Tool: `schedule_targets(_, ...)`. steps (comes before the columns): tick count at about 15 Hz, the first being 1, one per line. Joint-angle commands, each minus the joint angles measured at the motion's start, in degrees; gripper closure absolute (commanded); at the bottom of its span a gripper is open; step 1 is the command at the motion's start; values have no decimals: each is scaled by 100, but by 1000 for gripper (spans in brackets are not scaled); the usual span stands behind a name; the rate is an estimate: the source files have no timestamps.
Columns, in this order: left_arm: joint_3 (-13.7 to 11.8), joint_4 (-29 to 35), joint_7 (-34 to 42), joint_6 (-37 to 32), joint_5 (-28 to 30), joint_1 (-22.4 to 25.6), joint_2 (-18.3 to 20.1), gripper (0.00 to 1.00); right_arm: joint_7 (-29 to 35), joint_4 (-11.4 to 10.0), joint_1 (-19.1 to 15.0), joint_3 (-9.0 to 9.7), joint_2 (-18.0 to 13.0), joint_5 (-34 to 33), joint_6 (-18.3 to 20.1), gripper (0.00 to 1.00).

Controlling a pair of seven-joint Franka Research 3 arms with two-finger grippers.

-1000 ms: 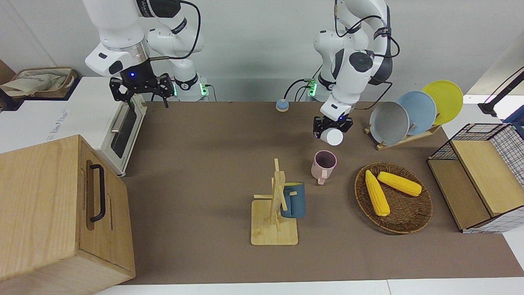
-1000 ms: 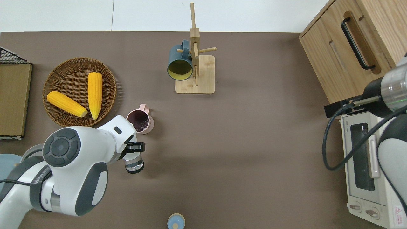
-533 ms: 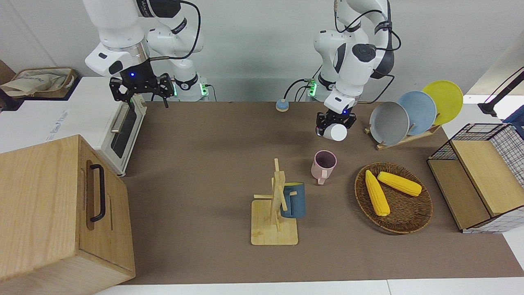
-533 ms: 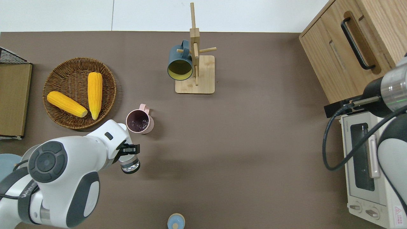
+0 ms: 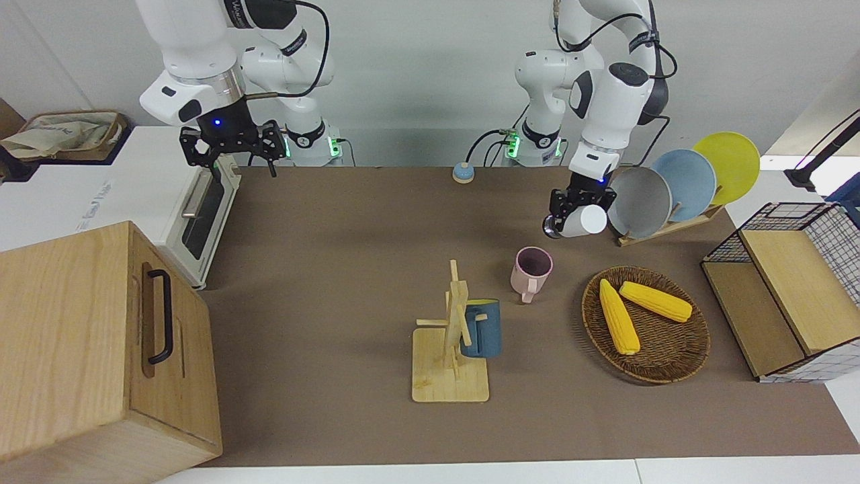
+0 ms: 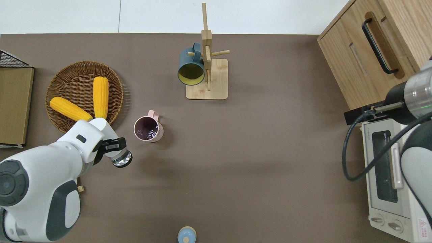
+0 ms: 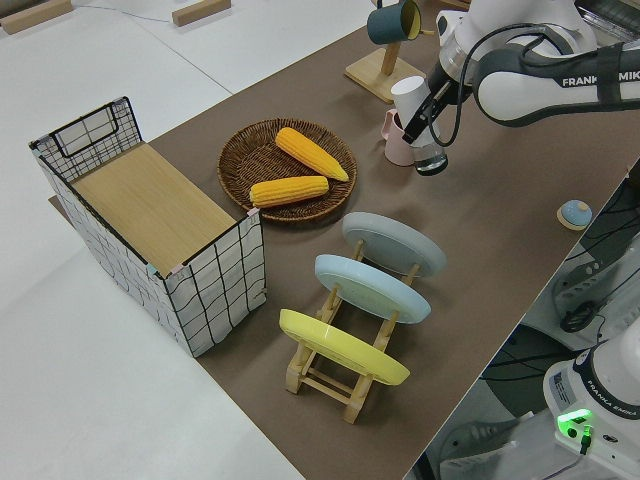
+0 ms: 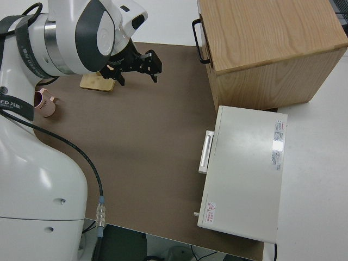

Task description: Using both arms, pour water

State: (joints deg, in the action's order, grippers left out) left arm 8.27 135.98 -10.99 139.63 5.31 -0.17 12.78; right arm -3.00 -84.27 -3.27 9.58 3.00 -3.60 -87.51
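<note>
With its jaws clenched on the tilted bottle (image 6: 120, 158), the left gripper (image 6: 113, 147) was carrying it away from the pink mug (image 6: 147, 129).

The left gripper (image 6: 114, 151) is closed round a white bottle (image 5: 582, 220), but its fingers (image 6: 111, 145) cover the bottle's middle from overhead, so only the white and clear ends show. The pink mug (image 6: 147, 129), just past the fingers, perhaps holds something; the specks inside are too small to tell. In the right side view, the arm cuts off half the mug.
</note>
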Motion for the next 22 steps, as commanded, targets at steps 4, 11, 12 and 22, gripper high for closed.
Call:
schedule_targets(4,-1,-378,62,907,-153,614,128,1000,-87,77,-51,35,43,105,50,17)
schedule_targets(11,-9,-1432,45,1224,-706,1115,-284,1000,-87,77,-51,26,43,105,50,17)
schedule_targets(12,-9,-1590,36,1198,-742,1176,-354,1000,-87,77,-51,35,43,105,50,17)
schedule_targets(22,-27,-3164,764,1075,-856,2072,-1453,1000,-87,77,-51,26,43,105,50,17)
